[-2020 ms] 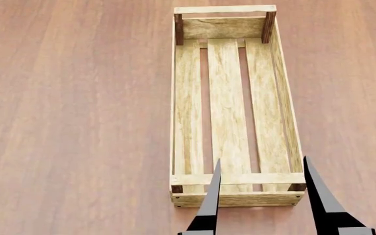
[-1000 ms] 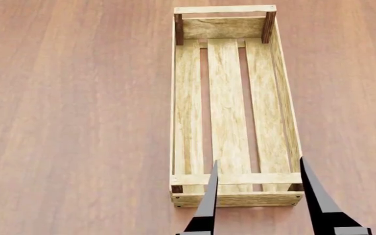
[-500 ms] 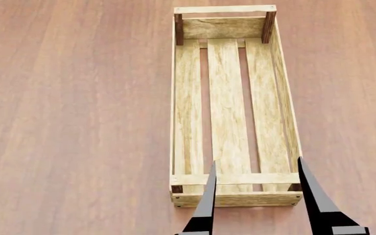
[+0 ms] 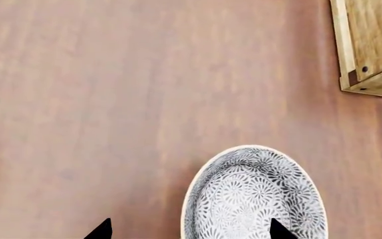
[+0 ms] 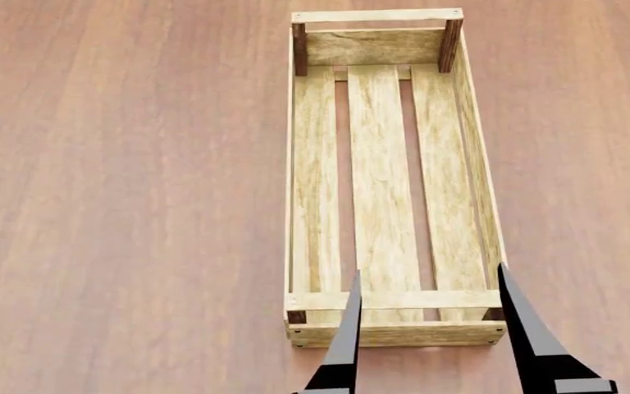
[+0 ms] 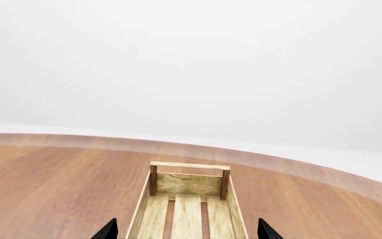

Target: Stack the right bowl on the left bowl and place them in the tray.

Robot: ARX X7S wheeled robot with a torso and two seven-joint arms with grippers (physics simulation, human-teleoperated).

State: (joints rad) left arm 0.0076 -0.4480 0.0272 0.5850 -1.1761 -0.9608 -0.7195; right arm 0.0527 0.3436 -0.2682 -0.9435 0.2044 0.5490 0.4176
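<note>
Wooden table; tray near end between spread right fingers.

One tray, one patterned bowl, two hands, perhaps no more.

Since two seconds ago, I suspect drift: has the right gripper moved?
Yes, slightly. In the head view the right gripper has slid a little left against the tray, which has stayed put.
</note>
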